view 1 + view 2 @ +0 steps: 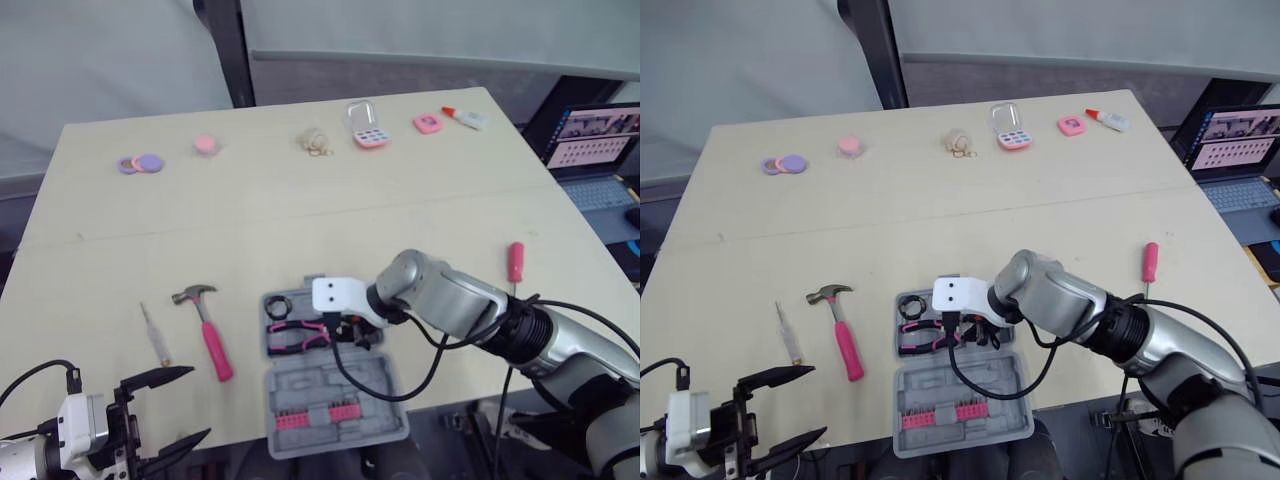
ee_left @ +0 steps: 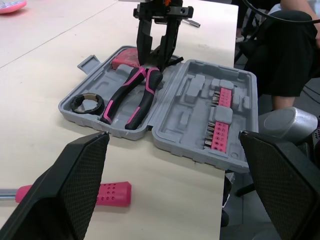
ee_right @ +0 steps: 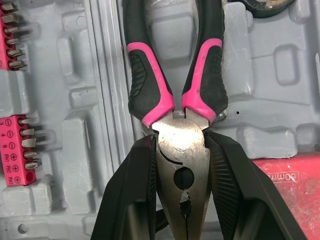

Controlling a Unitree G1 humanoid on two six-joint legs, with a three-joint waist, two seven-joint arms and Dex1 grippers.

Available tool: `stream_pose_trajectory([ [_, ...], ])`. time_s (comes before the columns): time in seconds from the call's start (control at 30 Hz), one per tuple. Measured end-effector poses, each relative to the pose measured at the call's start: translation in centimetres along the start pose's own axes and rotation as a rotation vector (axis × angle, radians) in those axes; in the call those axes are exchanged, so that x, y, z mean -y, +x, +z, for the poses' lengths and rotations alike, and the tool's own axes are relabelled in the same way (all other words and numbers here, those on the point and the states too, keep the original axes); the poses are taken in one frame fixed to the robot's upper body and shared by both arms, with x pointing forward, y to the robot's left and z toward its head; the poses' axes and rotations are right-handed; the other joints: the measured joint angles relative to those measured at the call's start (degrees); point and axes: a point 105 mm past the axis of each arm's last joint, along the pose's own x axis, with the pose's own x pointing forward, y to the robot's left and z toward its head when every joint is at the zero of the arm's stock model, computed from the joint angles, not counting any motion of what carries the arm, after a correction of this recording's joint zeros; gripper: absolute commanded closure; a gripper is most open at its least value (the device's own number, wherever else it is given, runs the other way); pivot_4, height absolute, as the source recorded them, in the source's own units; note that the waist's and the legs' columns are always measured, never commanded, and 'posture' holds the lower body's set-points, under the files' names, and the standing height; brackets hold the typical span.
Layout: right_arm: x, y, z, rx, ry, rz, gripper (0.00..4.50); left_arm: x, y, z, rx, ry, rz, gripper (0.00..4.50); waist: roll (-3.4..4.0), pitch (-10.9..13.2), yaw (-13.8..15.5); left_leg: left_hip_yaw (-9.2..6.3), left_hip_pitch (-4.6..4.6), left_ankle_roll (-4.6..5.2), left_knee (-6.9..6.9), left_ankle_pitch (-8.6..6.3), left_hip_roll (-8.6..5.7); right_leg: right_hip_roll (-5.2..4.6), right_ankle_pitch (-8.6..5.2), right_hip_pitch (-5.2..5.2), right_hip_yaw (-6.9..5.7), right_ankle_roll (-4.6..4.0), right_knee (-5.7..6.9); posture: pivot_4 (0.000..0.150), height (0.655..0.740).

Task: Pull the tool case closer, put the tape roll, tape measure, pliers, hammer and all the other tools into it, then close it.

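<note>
The grey tool case (image 1: 340,385) lies open at the table's front edge, with a row of pink bit holders (image 1: 315,415) in its near half. In the far half lie the pink-and-black pliers (image 1: 297,335), a black tape roll (image 1: 277,304) and a red tape measure (image 3: 285,190). My right gripper (image 3: 182,195) is down in the case, shut on the pliers' metal head. The pink-handled hammer (image 1: 208,330) and a thin pale screwdriver (image 1: 155,335) lie left of the case. A pink-handled screwdriver (image 1: 515,262) lies to its right. My left gripper (image 1: 170,410) hangs open over the front left edge.
Small items line the table's far edge: purple and pink discs (image 1: 140,163), a pink puck (image 1: 206,144), a tangle of rings (image 1: 316,142), a pink palette box (image 1: 368,130), a pink square (image 1: 428,123) and a glue bottle (image 1: 466,117). A laptop (image 1: 595,150) stands off the right side.
</note>
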Motion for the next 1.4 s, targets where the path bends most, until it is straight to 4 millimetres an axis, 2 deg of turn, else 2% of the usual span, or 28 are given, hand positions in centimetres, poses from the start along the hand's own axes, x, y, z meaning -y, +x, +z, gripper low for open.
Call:
stream_pose_trajectory([
  [0.3, -0.1, 0.3, 0.1, 0.005, -0.011, 0.006, 3.55, 0.3, 0.3, -0.1, 0.006, -0.01, -0.009, 0.0, 0.0, 0.0, 0.0, 0.0, 0.0, 0.0, 0.0, 0.0, 0.0, 0.0, 0.0, 0.0, 0.0, 0.0, 0.01, 0.15, 0.74],
  [0.37, -0.2, 0.4, 0.1, 0.007, -0.01, 0.009, 2.53, 0.3, 0.4, -0.1, 0.007, -0.012, -0.01, 0.0, 0.0, 0.0, 0.0, 0.0, 0.0, 0.0, 0.0, 0.0, 0.0, 0.0, 0.0, 0.0, 0.0, 0.0, 0.01, 0.15, 0.74],
  [0.43, -0.4, 0.5, 0.2, 0.011, -0.008, 0.024, 1.79, 0.3, 0.4, -0.1, 0.008, -0.014, -0.011, 0.0, 0.0, 0.0, 0.0, 0.0, 0.0, 0.0, 0.0, 0.0, 0.0, 0.0, 0.0, 0.0, 0.0, 0.0, 0.01, 0.15, 0.74],
  [0.53, -0.5, 0.3, 0.4, 0.026, 0.0, 0.037, 0.22, 0.3, 0.4, -0.1, 0.008, -0.014, -0.011, 0.0, 0.0, 0.0, 0.0, 0.0, 0.0, 0.0, 0.0, 0.0, 0.0, 0.0, 0.0, 0.0, 0.0, 0.0, 0.01, 0.15, 0.74],
  [0.73, -0.1, -2.2, 2.3, 0.177, 0.044, 0.027, 0.22, 0.2, 0.6, -0.1, 0.011, -0.015, -0.013, 0.0, -0.01, 0.0, 0.1, -0.01, 0.0, 0.0, 0.01, 0.0, -0.01, -0.01, 0.0, 0.02, 0.0, 0.0, 0.04, 0.15, 0.74],
  [0.77, -0.1, -2.5, 2.6, 0.228, 0.047, 0.019, 0.75, 0.1, 0.7, 0.0, 0.015, -0.014, -0.013, 0.0, -0.06, 0.0, 0.2, -0.04, 0.0, 0.0, 0.0, 0.0, -0.01, 0.0, 0.0, 0.03, -0.01, 0.0, 0.04, 0.15, 0.74],
  [0.83, -0.4, -2.3, 2.3, 0.276, 0.064, 0.022, 1.49, 0.1, 0.8, -0.1, 0.015, -0.017, -0.011, 0.0, -0.1, -0.1, 0.1, -0.02, 0.01, 0.0, 0.0, 0.0, -0.03, -0.01, 0.0, 0.03, -0.01, 0.0, 0.06, 0.15, 0.74],
  [0.97, -1.1, -1.5, 1.4, 0.362, 0.116, 0.022, 3.6, -0.1, 0.9, 0.0, 0.019, -0.014, -0.009, 0.0, -0.1, -0.1, 0.1, 0.02, 0.02, 0.0, 0.01, 0.0, -0.04, -0.01, 0.0, 0.03, 0.0, 0.0, 0.06, 0.15, 0.74],
  [1.03, -1.2, -1.1, 1.3, 0.411, 0.13, 0.011, 4.47, -0.2, 1.0, 0.1, 0.021, -0.01, -0.013, 0.0, -0.11, -0.1, 0.1, 0.04, 0.04, 0.0, 0.0, 0.0, -0.03, 0.01, 0.0, 0.03, -0.01, 0.0, 0.07, 0.15, 0.74],
  [1.13, -1.5, -0.5, 1.4, 0.527, 0.142, -0.02, 4.47, -0.5, 1.2, 0.2, 0.026, -0.003, -0.018, 0.0, -0.13, -0.1, 0.1, 0.04, 0.06, 0.0, 0.0, 0.0, -0.04, 0.01, 0.0, 0.04, -0.01, 0.0, 0.11, 0.15, 0.74],
  [1.4, -1.0, 1.2, -0.2, 0.588, 0.204, -0.084, 4.47, -0.9, 1.4, 0.5, 0.025, 0.013, -0.029, 0.0, -0.14, -0.1, 0.1, 0.04, 0.08, 0.0, 0.02, 0.0, -0.04, 0.02, 0.0, 0.05, -0.01, 0.0, 0.12, 0.15, 0.74],
])
